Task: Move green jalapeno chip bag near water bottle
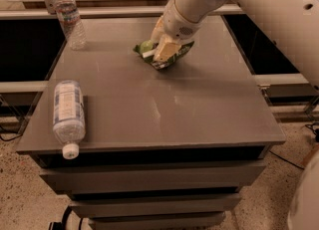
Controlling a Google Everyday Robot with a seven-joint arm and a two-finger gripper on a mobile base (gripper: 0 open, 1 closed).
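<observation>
The green jalapeno chip bag (175, 56) lies crumpled on the grey table (199, 104), at the far middle. My gripper (162, 40) is down on top of the bag, its two pale fingers apart and astride it, one finger (166, 50) resting over the bag's middle. It is closing, and most of the bag is hidden under it. The water bottle (69, 19), slim and clear with a narrow band label, stands upright at the table's far left corner, well left of the bag.
A fatter bottle (68, 112) with a white-and-blue label and white cap lies on its side near the table's front left edge. My white arm (259, 10) comes in from the upper right. Shelving and rails run behind the table.
</observation>
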